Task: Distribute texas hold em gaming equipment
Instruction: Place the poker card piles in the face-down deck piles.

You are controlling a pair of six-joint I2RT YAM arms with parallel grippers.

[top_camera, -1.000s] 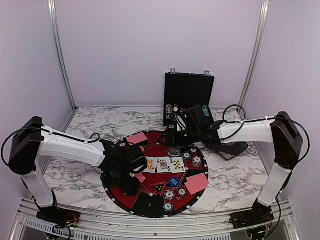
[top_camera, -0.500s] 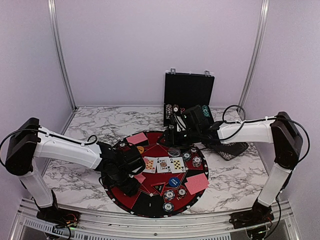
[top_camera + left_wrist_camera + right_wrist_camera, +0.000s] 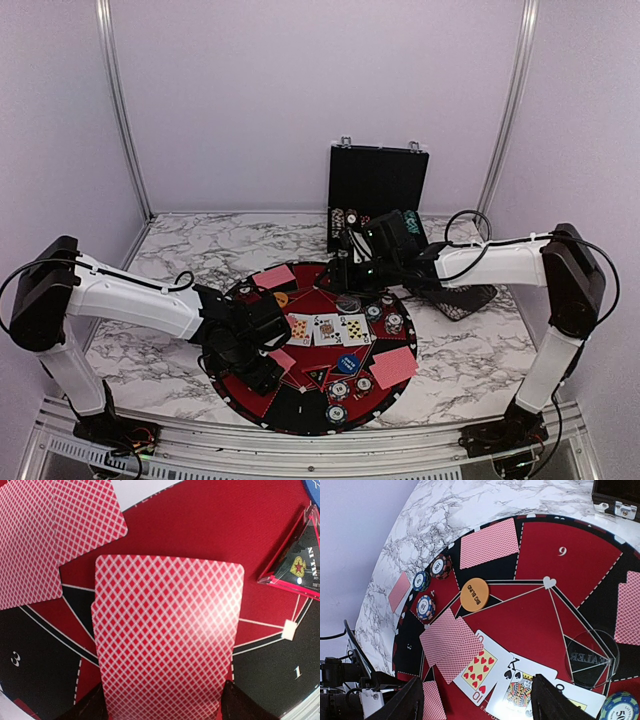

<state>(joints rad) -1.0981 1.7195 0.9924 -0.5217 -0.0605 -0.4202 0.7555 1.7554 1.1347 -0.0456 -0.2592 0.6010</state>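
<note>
The left gripper (image 3: 162, 707) is hanging low over the round mat (image 3: 210, 525). A red-backed playing card (image 3: 165, 635) is sitting right between its two dark fingers (image 3: 85, 712). I cannot tell if the fingers are pinching the card or just standing on each side of it. A thin edge is peeking out on the card's left side, so a second card may be hiding under it.

I think the arm is dealing a face-down card to a seat on the near-left part of the mat. More red-backed cards (image 3: 50, 535) are lying just beside it, up and to the left. A clear triangle marker (image 3: 292, 565) is lying near it on the right.

To do this well, the card should be going down flat. The fingers should be opening all the way before the arm is lifting, so the card is not dragging along. It should be landing apart from the other cards and not bumping the triangle. Two cards sticking together could be spoiling the deal.

The right gripper (image 3: 480, 702) is hovering over the mat with its fingers wide apart and nothing in them. Below it are lying the orange button disc (image 3: 474, 594), some poker chips (image 3: 425, 607) and the face-up ten of hearts (image 3: 479, 667).
</note>
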